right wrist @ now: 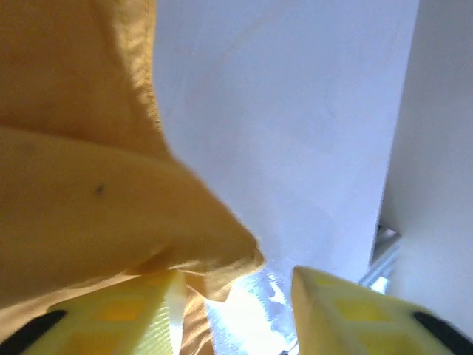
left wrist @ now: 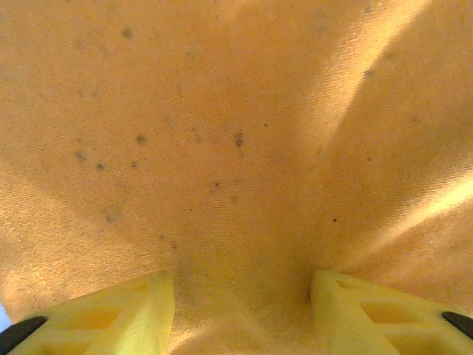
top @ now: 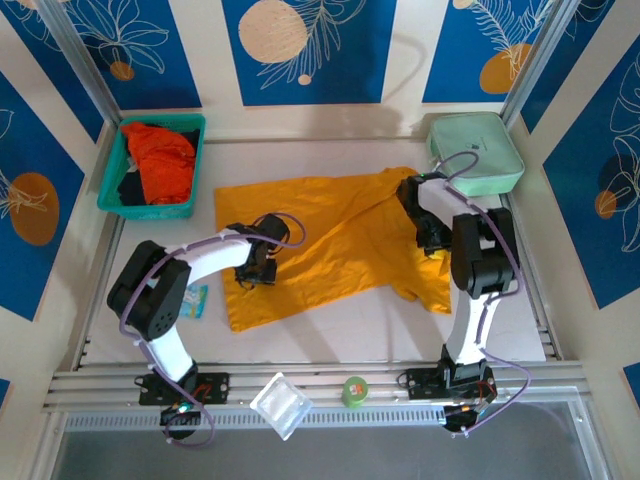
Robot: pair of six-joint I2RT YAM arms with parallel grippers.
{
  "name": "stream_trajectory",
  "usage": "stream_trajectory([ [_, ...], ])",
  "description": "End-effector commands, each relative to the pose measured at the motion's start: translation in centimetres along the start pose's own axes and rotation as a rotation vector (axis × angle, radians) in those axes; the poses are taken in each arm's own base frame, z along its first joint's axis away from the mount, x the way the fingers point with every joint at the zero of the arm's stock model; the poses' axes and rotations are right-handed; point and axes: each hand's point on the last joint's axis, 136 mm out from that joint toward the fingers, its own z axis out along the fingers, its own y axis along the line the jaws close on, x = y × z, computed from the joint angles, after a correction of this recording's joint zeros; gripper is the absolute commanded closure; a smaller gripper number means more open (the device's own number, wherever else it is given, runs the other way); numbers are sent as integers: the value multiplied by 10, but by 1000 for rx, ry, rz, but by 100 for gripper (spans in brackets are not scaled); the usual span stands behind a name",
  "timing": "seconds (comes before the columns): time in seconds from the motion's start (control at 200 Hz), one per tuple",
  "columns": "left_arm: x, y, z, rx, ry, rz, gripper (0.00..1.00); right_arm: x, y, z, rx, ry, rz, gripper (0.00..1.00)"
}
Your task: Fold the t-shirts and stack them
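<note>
Left end effector is pressed down on the mustard-yellow soft cloth t-shirt. Its yellow hollow-celled fingers are spread, with cloth filling the gap. Creases fan toward that gap, but I can't tell if a fold is actually nipped. In the top view it's at the shirt's 9 o'clock side.

Right end effector is at the shirt's 3 o'clock edge, fingers spread with some cloth hanging between them. A hemmed shirt edge drapes over the finger at 7 o'clock in the wrist view.

Progress looks early. The yellow shirt is spread at the centre of the smooth white worktop. It's wrinkled, rumpled toward 3 o'clock, and I see no clean fold. The bright red-orange cloth t-shirt is crumpled in the teal slotted plastic basket at 10 o'clock, on top of something dark. No stack exists, so both folds and the stacking are left.

Yellow cloth is a matte fine weave, limp, with small dark specks. The basket is rigid. The mint-green box at 2 o'clock is smooth with rounded corners.
</note>
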Motion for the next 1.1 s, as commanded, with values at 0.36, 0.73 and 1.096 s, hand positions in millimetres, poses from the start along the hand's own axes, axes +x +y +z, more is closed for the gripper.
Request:
stream_trajectory([
  [0.36,-7,1,-3,-10,6,26,48,113,73,-78,-432,-74,-132,58],
  [0.73,-8,2,-12,-3,-7,29,48,118,122,-43,-526,22,-103,66],
  [1.096,-3,3,-7,-12,9,22,48,97,119,-24,-465,25,-79,67],
])
